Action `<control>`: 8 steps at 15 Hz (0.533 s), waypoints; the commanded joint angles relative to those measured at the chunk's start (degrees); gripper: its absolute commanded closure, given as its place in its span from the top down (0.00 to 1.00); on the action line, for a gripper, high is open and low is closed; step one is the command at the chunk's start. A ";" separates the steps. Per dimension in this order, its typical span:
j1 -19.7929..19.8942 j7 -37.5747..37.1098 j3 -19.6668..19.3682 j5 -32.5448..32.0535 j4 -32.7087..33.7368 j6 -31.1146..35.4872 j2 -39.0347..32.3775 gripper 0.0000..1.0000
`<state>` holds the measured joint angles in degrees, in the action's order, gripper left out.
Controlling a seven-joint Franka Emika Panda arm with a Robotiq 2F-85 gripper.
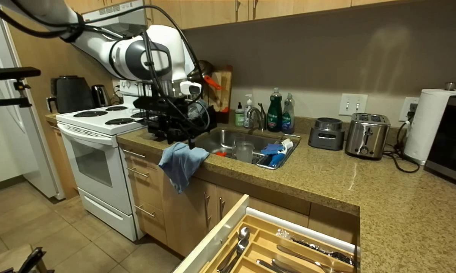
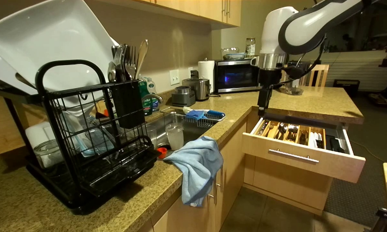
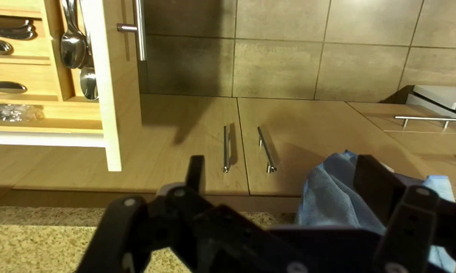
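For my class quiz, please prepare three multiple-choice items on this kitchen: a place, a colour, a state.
1. The towel hangs over: A) the tap B) the edge of the counter C) the oven
2. The dish rack is: A) black B) white C) red
3. The tool is: A) shut, empty B) shut on a spoon C) open

1 B: it drapes down past that edge in both exterior views.
2 A: it looks black in an exterior view.
3 C: its fingers stand apart in the wrist view.
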<state>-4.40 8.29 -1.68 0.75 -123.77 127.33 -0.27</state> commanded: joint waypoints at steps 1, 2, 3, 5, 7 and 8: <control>1.51 -3.33 0.79 -2.15 6.03 0.61 -7.53 1.00; 1.68 -3.78 0.66 -2.60 7.23 0.80 -9.29 1.00; 1.80 -4.16 0.55 -3.22 8.39 0.78 -10.84 1.00; 2.13 -3.78 0.34 -4.65 10.36 0.88 -13.99 1.00; 2.54 -2.62 0.19 -5.98 11.83 0.72 -16.68 1.00; 2.79 -2.02 0.18 -6.47 12.24 0.65 -17.86 1.00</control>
<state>-2.67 5.88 -1.84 -3.57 -113.84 127.34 -14.46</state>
